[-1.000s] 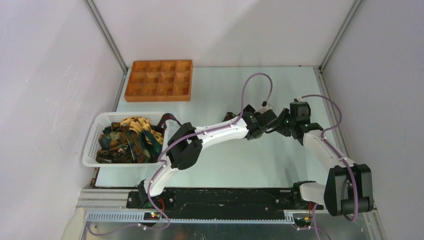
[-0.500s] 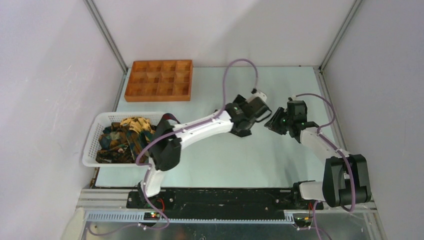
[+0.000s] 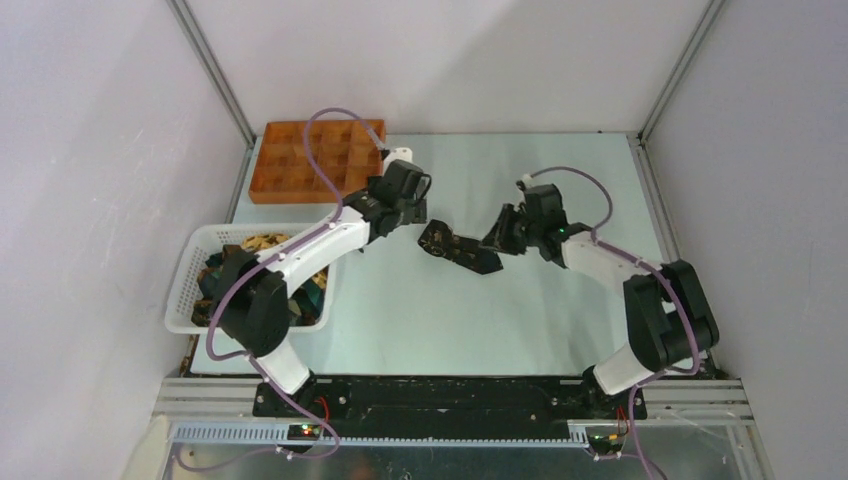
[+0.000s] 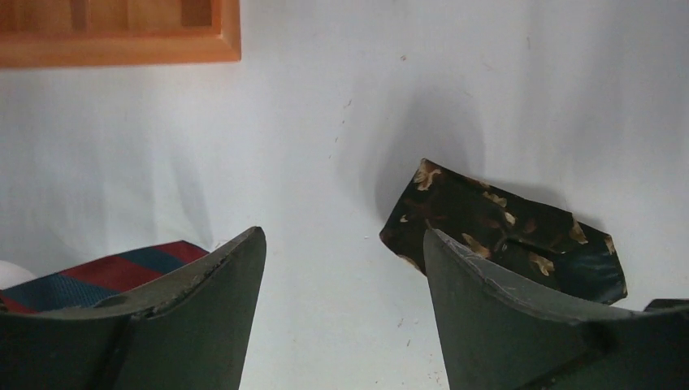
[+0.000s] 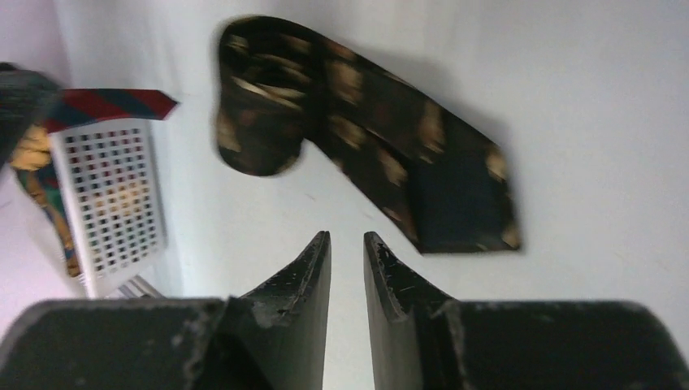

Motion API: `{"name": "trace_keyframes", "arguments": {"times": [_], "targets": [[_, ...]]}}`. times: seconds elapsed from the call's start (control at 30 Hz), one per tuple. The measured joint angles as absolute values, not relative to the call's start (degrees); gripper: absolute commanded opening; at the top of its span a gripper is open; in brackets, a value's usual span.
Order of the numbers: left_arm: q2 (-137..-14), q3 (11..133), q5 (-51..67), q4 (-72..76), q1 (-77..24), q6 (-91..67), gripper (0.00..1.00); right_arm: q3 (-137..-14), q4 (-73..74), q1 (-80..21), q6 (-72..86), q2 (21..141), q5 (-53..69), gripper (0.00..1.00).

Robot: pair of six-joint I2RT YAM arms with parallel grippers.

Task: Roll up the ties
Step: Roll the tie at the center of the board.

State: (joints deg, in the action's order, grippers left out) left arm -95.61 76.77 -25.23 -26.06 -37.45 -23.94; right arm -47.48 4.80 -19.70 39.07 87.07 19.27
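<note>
Nearest, at the left edge of the pale, smooth desk [image 3: 450, 320]: a white plastic mesh basket [image 3: 185, 280], rectangular, with gridded walls. Inside it, a crumpled heap of soft ties [image 3: 262, 243] in dark green-black with a gold and brown leaf print. At its far right corner, the pointed end of a flat red-and-blue striped tie [image 4: 97, 272], poking out over the desk.

Further in, near the middle of the desk: one leaf-print tie [image 3: 458, 248], partly rolled. A round coil at its left end, a broad flat tail trailing right to a pointed tip, and a plain dark patch at that end. Lying on the desk between the two tools, touched by neither.

Right tool [image 5: 347, 240]: hard, dark, scuffed fingers set almost together with only a thin slit left, gripping nothing, near the tie's flat end. Left tool [image 4: 341, 244]: the same matt dark fingers, spread wide, holding nothing, just left of the coil.

Farthest, at the back left corner: an orange tray [image 3: 265, 190], rigid and wood-toned, split by thin walls into a grid of small square compartments, partly crossed by the left arm's purple cable [image 3: 322, 125].
</note>
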Motion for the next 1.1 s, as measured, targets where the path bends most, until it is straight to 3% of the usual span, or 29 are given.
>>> {"name": "trace_keyframes", "arguments": {"times": [0.23,0.63,1.1], "targets": [[-94.4,69.5,-18.6,-20.6,-31.2,-29.5,0.76,-60.8,-0.2,-25.8,40.2,96.7,24.0,0.09],[-94.6,68.1,-13.7,-15.7,-29.8,-32.6,0.76,-67.1,-3.6,-27.8,43.2,109.1,30.3,0.05],[-97.4,66.9,-8.1,-12.1,-29.7,-33.1,0.76,-68.2,4.3,-27.8,42.1,109.7,24.1,0.02]]}}
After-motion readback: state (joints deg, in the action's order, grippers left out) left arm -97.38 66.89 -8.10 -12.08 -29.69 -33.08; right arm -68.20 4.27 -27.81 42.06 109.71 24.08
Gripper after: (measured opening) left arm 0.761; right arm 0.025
